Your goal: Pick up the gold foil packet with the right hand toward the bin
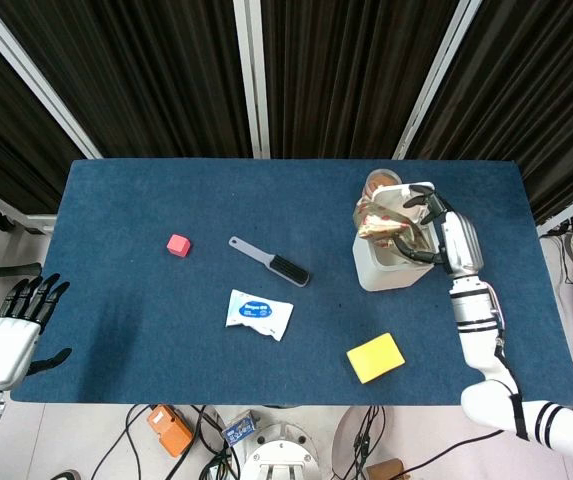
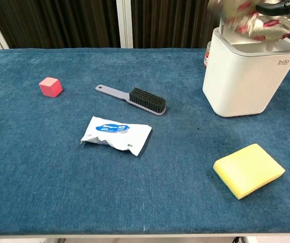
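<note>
My right hand [image 1: 431, 230] grips the crumpled gold foil packet [image 1: 378, 217] just above the open mouth of the white bin [image 1: 394, 262]. In the chest view the gold foil packet [image 2: 248, 20] hovers over the bin [image 2: 246, 76] rim, with the dark fingers [image 2: 281, 6] of my right hand at the top right edge. The bin's lid stands open behind the packet. My left hand [image 1: 14, 330] hangs open off the table's left front corner, holding nothing.
On the blue table [image 1: 146, 200] lie a pink cube [image 1: 177, 245], a grey brush [image 1: 270, 262], a white wipes packet [image 1: 257, 313] and a yellow sponge [image 1: 375, 357]. A brown-lidded jar [image 1: 376, 182] stands behind the bin.
</note>
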Available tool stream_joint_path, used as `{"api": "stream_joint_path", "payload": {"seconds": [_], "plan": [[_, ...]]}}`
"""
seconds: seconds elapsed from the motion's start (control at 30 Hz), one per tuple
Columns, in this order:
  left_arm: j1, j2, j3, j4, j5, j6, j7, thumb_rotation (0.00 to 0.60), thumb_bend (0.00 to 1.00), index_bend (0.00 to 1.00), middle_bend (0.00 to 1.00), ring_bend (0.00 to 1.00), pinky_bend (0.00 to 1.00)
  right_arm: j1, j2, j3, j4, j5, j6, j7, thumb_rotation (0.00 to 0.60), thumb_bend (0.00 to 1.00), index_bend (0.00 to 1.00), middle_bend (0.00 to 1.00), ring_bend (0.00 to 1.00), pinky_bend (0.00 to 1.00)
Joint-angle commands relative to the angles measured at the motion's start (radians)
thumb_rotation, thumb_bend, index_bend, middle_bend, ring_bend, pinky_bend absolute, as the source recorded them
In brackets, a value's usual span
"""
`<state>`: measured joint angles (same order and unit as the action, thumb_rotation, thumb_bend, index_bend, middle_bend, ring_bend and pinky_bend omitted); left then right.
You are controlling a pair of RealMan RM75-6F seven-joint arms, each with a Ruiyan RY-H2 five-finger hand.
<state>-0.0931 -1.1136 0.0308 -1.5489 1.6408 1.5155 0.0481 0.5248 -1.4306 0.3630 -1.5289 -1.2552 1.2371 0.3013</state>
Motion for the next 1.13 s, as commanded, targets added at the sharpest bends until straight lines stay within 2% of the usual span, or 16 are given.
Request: {"api": "stream_joint_path", "payload": {"seconds": [0.03,0.17,0.37,0.43,0.53,0.6,0.67,0.7,0.77,0.87,0.93,1.13], "plan": [[0.0,0.0,0.0,0.001,0.0,0.001,0.0,0.6,0.09,0.0,0.0,0.0,0.0,-0.007,0.012,-0.008,0.005,-0.011,-0.003,0.015,0.6,0.35,0.0,0.29,0.2,0.39],[0.0,0.0,0.0,0.0,0.0,0.0,0.0,0.6,0.09,0.0,0.0,0.0,0.0,-0.02,0.032,-0.023,-0.002,-0.033,0.006,0.023,0.6,0.34,0.0,0.26,0.17,0.37],[0.002,0.0,-0.002,0.001,-0.001,0.005,-0.004,0.6,0.09,0.0,0.0,0.0,0.0,-0.094,0.07,-0.065,-0.012,-0.155,0.15,0.07,0.6,0.34,0.0,0.22,0.13,0.32],[0.002,0.0,-0.002,0.0,0.0,0.005,-0.003,0.6,0.09,0.0,0.0,0.0,0.0,-0.146,0.093,-0.111,-0.014,-0.236,0.242,0.055,0.6,0.34,0.0,0.19,0.11,0.29],[0.003,0.0,-0.003,0.001,0.0,0.009,-0.004,0.6,0.09,0.0,0.0,0.0,0.0,-0.25,0.139,-0.213,-0.007,-0.346,0.37,-0.065,0.6,0.34,0.0,0.12,0.04,0.21],[0.004,0.0,-0.003,0.0,0.001,0.013,-0.006,0.6,0.09,0.0,0.0,0.0,0.0,-0.335,0.19,-0.307,-0.021,-0.385,0.409,-0.196,0.6,0.34,0.0,0.04,0.0,0.1],[0.005,0.0,-0.003,0.001,0.002,0.015,-0.006,0.6,0.09,0.0,0.0,0.0,0.0,-0.406,0.231,-0.381,-0.053,-0.391,0.422,-0.322,0.6,0.34,0.0,0.0,0.0,0.02],[0.006,-0.001,-0.003,0.001,0.003,0.016,-0.005,0.6,0.09,0.0,0.0,0.0,0.0,-0.447,0.242,-0.416,-0.067,-0.395,0.438,-0.401,0.6,0.34,0.0,0.0,0.0,0.0],[0.007,-0.004,-0.001,0.001,0.006,0.017,0.0,0.6,0.09,0.0,0.0,0.0,0.0,-0.504,0.231,-0.454,-0.054,-0.412,0.475,-0.506,0.6,0.34,0.0,0.0,0.0,0.0],[0.007,-0.009,0.001,0.002,0.01,0.015,0.014,0.6,0.09,0.0,0.0,0.0,0.0,-0.556,0.193,-0.472,-0.018,-0.406,0.502,-0.55,0.6,0.34,0.0,0.0,0.0,0.0],[0.006,-0.013,0.003,0.005,0.017,0.017,0.021,0.6,0.09,0.0,0.0,0.0,0.0,-0.56,0.2,-0.483,-0.02,-0.421,0.491,-0.57,0.6,0.34,0.0,0.0,0.0,0.0],[0.007,-0.019,0.002,0.005,0.016,0.017,0.035,0.6,0.09,0.0,0.0,0.0,0.0,-0.55,0.209,-0.462,-0.044,-0.389,0.431,-0.575,0.6,0.34,0.0,0.0,0.0,0.0]]}}
